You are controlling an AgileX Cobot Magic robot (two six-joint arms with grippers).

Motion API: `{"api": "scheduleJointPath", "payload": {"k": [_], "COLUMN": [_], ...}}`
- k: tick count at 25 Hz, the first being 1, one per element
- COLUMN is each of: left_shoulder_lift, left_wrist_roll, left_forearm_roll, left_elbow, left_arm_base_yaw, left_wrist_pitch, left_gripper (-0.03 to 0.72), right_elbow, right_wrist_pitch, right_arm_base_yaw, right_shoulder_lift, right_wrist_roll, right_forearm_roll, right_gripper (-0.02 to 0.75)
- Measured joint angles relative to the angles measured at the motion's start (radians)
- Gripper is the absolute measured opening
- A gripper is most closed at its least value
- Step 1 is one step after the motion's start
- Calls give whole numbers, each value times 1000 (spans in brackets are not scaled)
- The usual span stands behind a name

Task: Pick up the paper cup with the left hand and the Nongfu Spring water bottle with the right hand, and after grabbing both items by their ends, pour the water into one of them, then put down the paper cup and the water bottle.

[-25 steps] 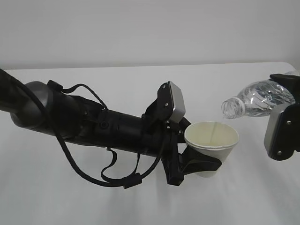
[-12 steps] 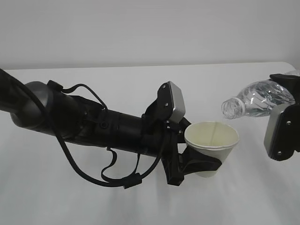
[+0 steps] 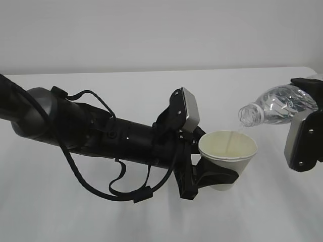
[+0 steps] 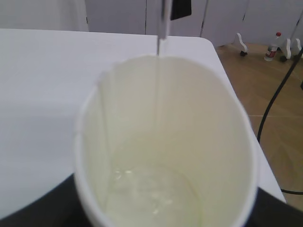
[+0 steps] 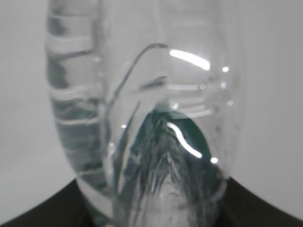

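**Pour under way**

My left tool (image 3: 214, 176) grips the one paper cup (image 3: 228, 151) above the surface (image 3: 151, 85). A thin stream of water (image 3: 233, 138) now falls from the one tipped bottle (image 3: 277, 107) (barely visible before), clamped in my right tool (image 3: 305, 136), so filling has begun.

bottle (image 3: 280, 108) tilted above-right of cup (image 3: 228, 151), water (image 4: 142, 189) in cup

Bare desk (image 3: 126, 85) spans the middle and lower right; the left arm (image 3: 101, 136) blocks centre-left; bottle (image 3: 277, 107) mouth hangs just above the cup (image 3: 228, 151) rim.
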Motion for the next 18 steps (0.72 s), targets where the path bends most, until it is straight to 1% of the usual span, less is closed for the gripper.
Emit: {"api": "scheduleJointPath", "payload": {"k": [18], "left_shoulder_lift": [0], "left_wrist_roll": [0], "left_forearm_roll": [0], "left_elbow": [0], "left_arm_base_yaw": [0], "left_wrist_pitch": [2], "left_gripper": [428], "right_elbow": [0], "right_wrist_pitch": [-4], "right_arm_base_yaw": [0], "right_shoulder_lift": [0], "right_wrist_roll": [-7], "right_forearm_roll": [0], "right_gripper": [349]}}
